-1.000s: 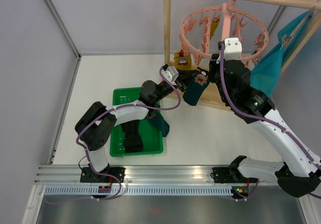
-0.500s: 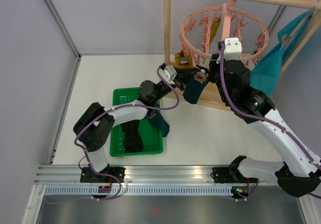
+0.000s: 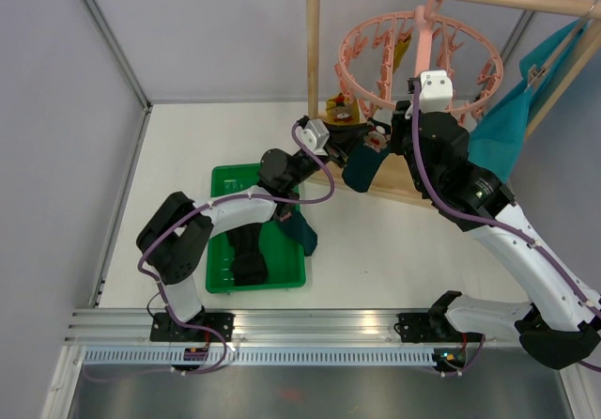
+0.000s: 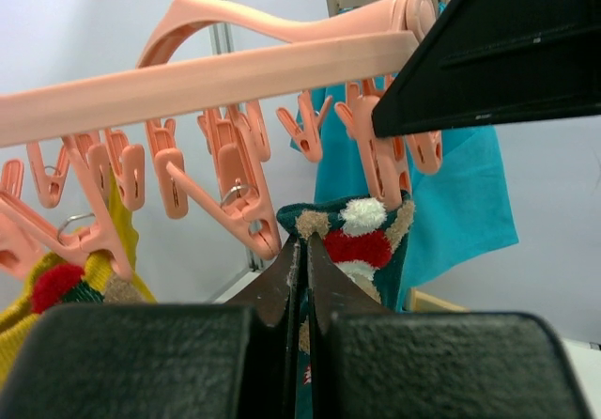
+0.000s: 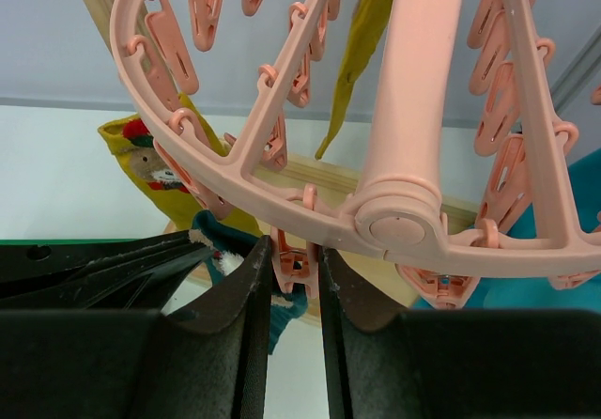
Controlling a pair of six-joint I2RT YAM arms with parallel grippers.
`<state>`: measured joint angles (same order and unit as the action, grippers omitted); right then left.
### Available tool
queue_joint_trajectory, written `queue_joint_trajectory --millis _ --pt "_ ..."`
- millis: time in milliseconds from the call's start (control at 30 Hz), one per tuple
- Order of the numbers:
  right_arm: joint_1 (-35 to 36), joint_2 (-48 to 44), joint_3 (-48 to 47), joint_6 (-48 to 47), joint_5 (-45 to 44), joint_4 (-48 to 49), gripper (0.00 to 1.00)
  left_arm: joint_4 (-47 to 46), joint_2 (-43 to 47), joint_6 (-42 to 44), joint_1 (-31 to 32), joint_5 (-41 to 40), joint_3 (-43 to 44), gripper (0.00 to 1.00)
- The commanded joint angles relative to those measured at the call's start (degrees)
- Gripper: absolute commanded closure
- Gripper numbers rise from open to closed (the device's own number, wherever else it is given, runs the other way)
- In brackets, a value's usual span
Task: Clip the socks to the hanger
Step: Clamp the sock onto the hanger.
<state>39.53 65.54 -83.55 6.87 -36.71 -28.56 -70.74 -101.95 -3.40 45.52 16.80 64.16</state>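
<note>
Teal sock [image 4: 362, 240] with red and white tufts sits pinched between the left fingers [image 4: 272, 292] at centre frame. Its top edge touches a pink peg [image 4: 387, 170] under the hanger [image 4: 188, 85]. The right fingers [image 5: 246, 287] squeeze that peg, the sock just left of them.

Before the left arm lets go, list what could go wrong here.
The teal sock, pinched in the left gripper, meets the clip with only its cuff edge; a shallow bite could let it drop.
The right gripper squeezes that clip on the hanger, which hangs by its hook; it may swing and shift the clip off the sock.
</note>
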Motion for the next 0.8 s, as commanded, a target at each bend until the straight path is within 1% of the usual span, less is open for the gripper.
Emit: queue_joint_trajectory --millis 0,367,400,433,500,533,600,633,733,767 --pt "-0.33 -0.15 -2.32 0.16 -0.56 2.28 1.0 -4.4 0.88 -2.31 0.36 0.61 3.07 0.98" --pt "-0.33 -0.15 -2.23 0.51 -0.21 2.19 0.99 -4.32 0.26 -4.25 0.36 -0.45 3.69 0.98" --pt "-0.33 -0.32 -2.23 0.6 -0.12 2.19 0.95 -4.23 0.35 -4.25 0.36 -0.62 3.6 0.98" --pt "-0.33 -0.32 -2.23 0.68 0.14 2.19 0.85 -4.06 0.44 -4.25 0.36 -0.97 3.43 0.98" --pt "-0.33 -0.93 -2.32 1.03 1.19 2.28 0.69 -3.79 0.79 -4.25 0.36 -1.5 3.08 0.98" --pt "-0.33 -1.2 -2.41 1.12 1.72 2.19 0.55 -3.44 0.96 -4.42 0.36 -2.2 2.99 0.98" --pt "-0.33 -1.9 -2.5 1.56 3.04 2.19 0.46 -2.83 1.58 -4.86 0.36 -3.52 2.55 0.98" --pt "-0.24 -2.08 -2.58 1.74 4.44 1.93 0.37 -2.22 1.93 -5.3 0.27 -5.0 2.37 0.97" --pt "-0.42 -2.87 -2.5 2.44 6.64 1.31 0.27 1.47 3.6 -6.26 0.01 -7.38 2.37 0.97" --pt "-0.33 -3.05 -2.5 2.7 7.09 1.22 0.26 2.79 4.21 -6.36 -0.08 -8.18 2.63 0.97"
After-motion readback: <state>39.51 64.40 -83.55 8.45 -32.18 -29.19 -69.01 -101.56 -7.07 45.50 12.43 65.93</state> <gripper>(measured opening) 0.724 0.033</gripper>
